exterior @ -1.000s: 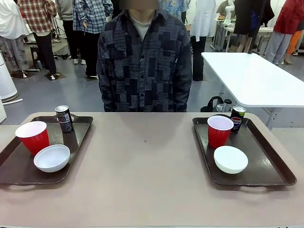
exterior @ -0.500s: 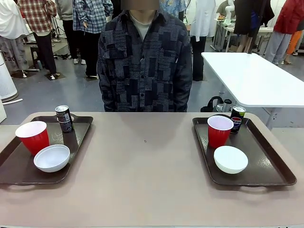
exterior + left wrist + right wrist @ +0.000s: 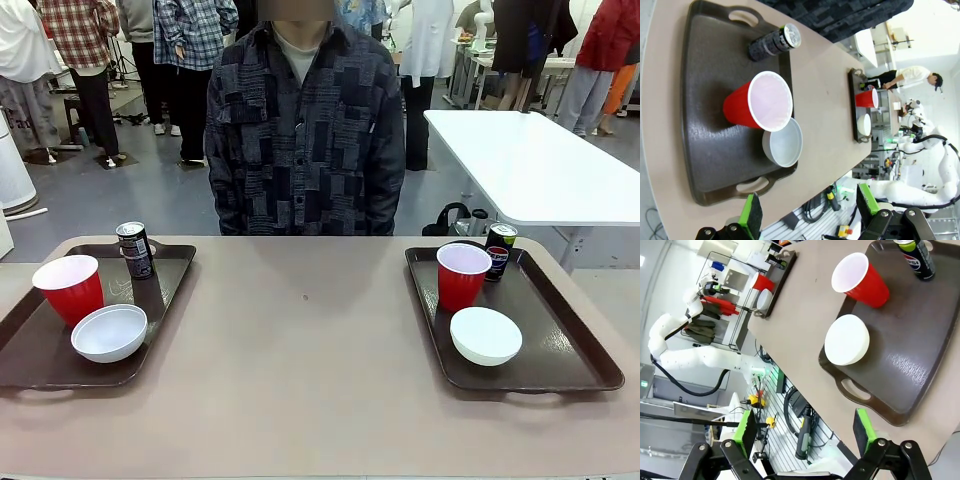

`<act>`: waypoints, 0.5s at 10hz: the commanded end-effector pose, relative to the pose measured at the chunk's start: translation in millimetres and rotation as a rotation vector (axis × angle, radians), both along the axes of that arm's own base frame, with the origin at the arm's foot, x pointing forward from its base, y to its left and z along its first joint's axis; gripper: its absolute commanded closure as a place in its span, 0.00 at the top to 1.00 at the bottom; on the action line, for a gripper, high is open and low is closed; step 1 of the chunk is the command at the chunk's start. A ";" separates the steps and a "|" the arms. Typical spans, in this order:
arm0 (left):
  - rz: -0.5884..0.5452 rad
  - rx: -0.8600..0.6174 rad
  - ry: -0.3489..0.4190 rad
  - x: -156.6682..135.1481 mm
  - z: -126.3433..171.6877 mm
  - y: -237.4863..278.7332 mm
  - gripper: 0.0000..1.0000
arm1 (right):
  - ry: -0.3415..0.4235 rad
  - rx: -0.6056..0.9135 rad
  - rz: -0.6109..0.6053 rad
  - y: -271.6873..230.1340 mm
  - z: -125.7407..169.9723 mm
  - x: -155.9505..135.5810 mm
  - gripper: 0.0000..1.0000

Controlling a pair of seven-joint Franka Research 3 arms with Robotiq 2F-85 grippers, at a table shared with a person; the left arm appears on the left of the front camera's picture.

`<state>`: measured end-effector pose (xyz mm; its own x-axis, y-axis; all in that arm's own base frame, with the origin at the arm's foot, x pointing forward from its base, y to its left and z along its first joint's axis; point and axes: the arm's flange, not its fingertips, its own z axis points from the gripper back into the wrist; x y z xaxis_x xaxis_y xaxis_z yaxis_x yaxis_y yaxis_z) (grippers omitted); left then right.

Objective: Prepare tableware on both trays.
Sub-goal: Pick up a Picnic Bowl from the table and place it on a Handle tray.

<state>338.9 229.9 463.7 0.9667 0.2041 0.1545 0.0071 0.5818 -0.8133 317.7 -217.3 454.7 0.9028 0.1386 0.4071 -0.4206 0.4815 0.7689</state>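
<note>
My left tool (image 3: pixel 807 220) and right tool (image 3: pixel 805 437) both stand wide apart, holding nothing, above the counter (image 3: pixel 300 370) edge. Each tray (image 3: pixel 160 290) (image 3: pixel 560 340) carries one red cup (image 3: pixel 68 288) (image 3: pixel 462 276), one white bowl (image 3: pixel 110 332) (image 3: pixel 485 335) and one can (image 3: pixel 134 249) (image 3: pixel 498 249).

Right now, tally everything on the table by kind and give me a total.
Trays: 2, left tray and right tray
Red cups: 2, and
White bowls: 2, and
Drink cans: 2, and
Total: 8
</note>
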 end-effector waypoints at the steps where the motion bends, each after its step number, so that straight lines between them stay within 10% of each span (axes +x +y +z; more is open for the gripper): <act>1: 0.004 -0.010 -0.025 0.2 -0.1 0.1 1.00 | 0.002 0.003 0.004 0.3 -1.0 0.3 1.00; 5: 0.004 -0.010 -0.025 0.2 -0.1 0.1 1.00 | 0.002 0.003 0.004 0.3 -1.0 0.3 1.00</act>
